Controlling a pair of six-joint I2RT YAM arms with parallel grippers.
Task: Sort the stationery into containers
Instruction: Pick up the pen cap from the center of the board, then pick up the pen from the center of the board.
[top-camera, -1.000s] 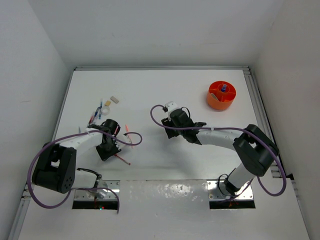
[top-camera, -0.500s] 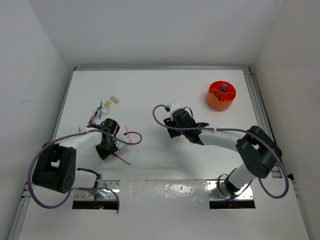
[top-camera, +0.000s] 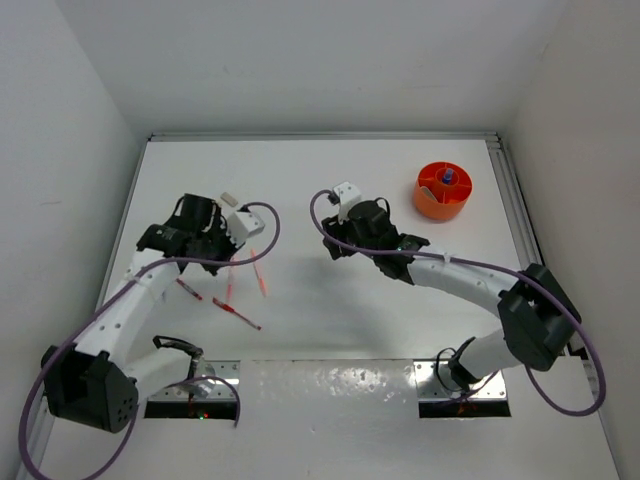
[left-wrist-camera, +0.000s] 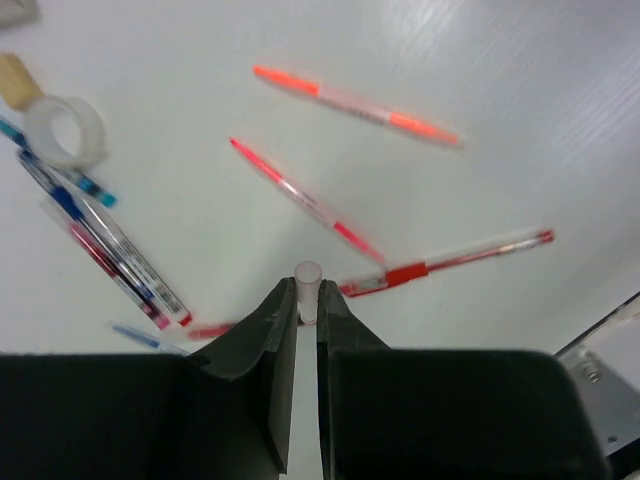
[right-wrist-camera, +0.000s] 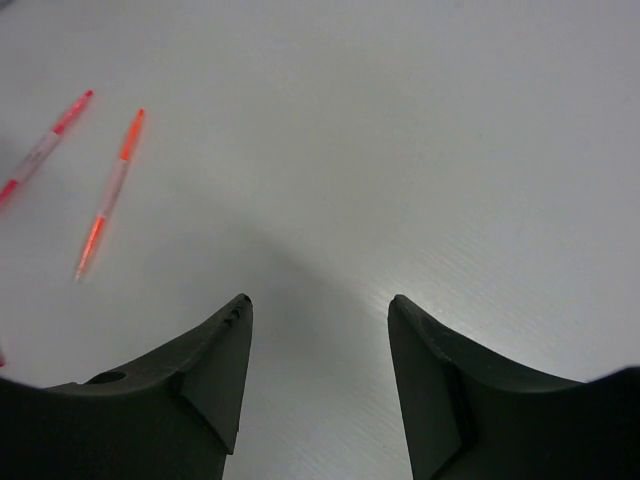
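My left gripper (left-wrist-camera: 307, 300) is shut on a thin pale pen (left-wrist-camera: 308, 283), seen end-on between the fingertips and lifted off the table. In the top view the left gripper (top-camera: 222, 255) hangs over the left side with the pen (top-camera: 228, 285) dangling below it. On the table under it lie an orange pen (left-wrist-camera: 355, 103), a pink pen (left-wrist-camera: 305, 200), a red pen (left-wrist-camera: 450, 258) and blue-and-white pens (left-wrist-camera: 100, 235). The orange tub (top-camera: 443, 192) stands at the far right with a blue-capped bottle (top-camera: 447, 178) inside. My right gripper (right-wrist-camera: 318, 330) is open and empty over bare table near the middle (top-camera: 332, 243).
A roll of clear tape (left-wrist-camera: 65, 130) and a beige block (left-wrist-camera: 12, 80) lie beside the blue-and-white pens. A pink pen and an orange pen show at the upper left of the right wrist view. White walls enclose the table (top-camera: 330, 300) on three sides.
The left jaws closed on a pen and the arm rose from the table, swinging toward the back. The right gripper shifted slightly toward the back, still open.
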